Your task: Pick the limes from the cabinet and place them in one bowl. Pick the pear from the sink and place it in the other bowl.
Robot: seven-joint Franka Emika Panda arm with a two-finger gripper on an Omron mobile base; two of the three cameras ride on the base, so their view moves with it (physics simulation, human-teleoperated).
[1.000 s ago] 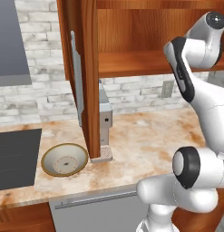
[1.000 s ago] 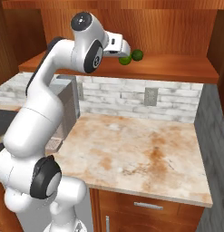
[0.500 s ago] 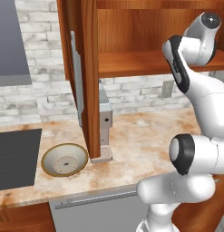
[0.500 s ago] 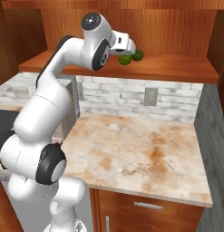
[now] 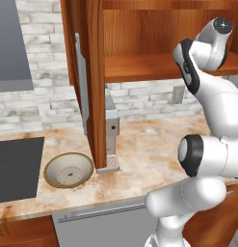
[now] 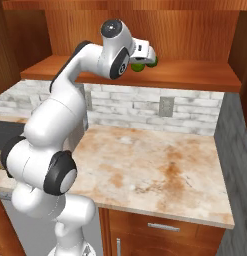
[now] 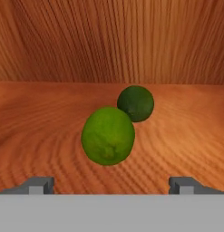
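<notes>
**Open pincer level with two limes on the cabinet shelf**

The arm reaches up into the cabinet; its gripper sits just above the plank shelf, close to the front lip, with the fingers spread wide and nothing between them. In the hand view the two finger tips stand far apart at the bottom, and both limes lie ahead of them, not yet between them; the brighter lime is nearer, the darker lime just behind it and a little to the right, the two seemingly touching, though the overlap makes that hard to swear to. From the right base view the limes peek out beneath the hand, around the middle of the shelf's depth. Bare shelf runs to either side of the fruit and the cabinet's back wall stands well behind them.

The tall cabinet door hangs open, edge-on, down to the counter; the shallow cream bowl rests on the marble just beside the door's foot, near the counter's front edge and beside the dark cooktop. The counter to the right is broad open marble out to its right-hand edge. A wall outlet sits in the brick backsplash; no writing is legible anywhere.
</notes>
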